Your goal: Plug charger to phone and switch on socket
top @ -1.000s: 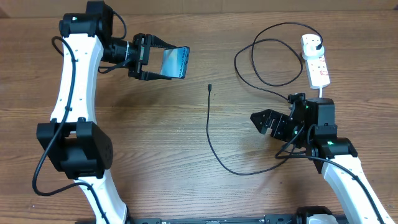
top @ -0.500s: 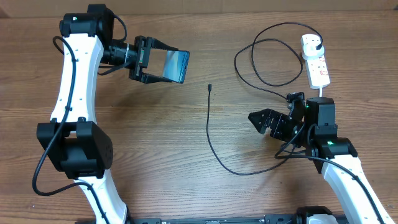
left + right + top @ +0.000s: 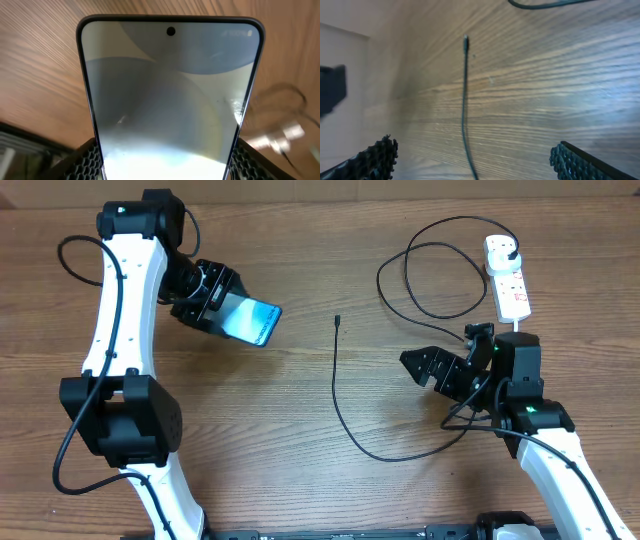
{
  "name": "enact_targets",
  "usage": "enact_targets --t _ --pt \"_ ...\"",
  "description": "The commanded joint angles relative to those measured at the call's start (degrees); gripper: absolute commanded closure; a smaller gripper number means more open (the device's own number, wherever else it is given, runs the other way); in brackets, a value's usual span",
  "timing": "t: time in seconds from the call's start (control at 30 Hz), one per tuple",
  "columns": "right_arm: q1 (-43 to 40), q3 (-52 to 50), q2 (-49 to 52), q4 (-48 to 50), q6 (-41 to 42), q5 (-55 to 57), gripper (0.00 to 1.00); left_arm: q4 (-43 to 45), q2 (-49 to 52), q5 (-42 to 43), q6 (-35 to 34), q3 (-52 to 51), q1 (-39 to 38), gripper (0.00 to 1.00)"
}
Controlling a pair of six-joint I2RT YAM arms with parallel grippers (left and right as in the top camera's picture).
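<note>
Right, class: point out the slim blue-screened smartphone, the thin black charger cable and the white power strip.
slim blue-screened smartphone (image 3: 248,320): overhead, screen centre.
thin black charger cable (image 3: 334,370): overhead, straight stretch.
white power strip (image 3: 511,286): overhead, casing middle.

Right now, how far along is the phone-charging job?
Done: the charger's plug looks seated in the power strip. In hand: left jaws grip the phone; right jaws open, empty, facing the cable tip lying on the table. Remaining: pick up tip, plug into phone, switch the strip on.
</note>
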Motion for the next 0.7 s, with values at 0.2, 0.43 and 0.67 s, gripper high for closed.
enact_targets --t 0.2,0.43,0.67 --pt "1.84 1.42 6.40 11.61 9.88 -10.16 0.05 0.09 -0.17 -11.82 -4.24 1.20 -5.14 0.96" --pt "9.16 1.42 10.14 23.98 18.23 -7.82 0.10 0.09 -0.13 -12.90 -9.18 1.11 -7.23 0.96" --pt "18.01 1.42 10.51 31.17 26.25 4.11 0.16 0.46 0.28 -12.17 -11.50 1.07 -9.79 0.95"
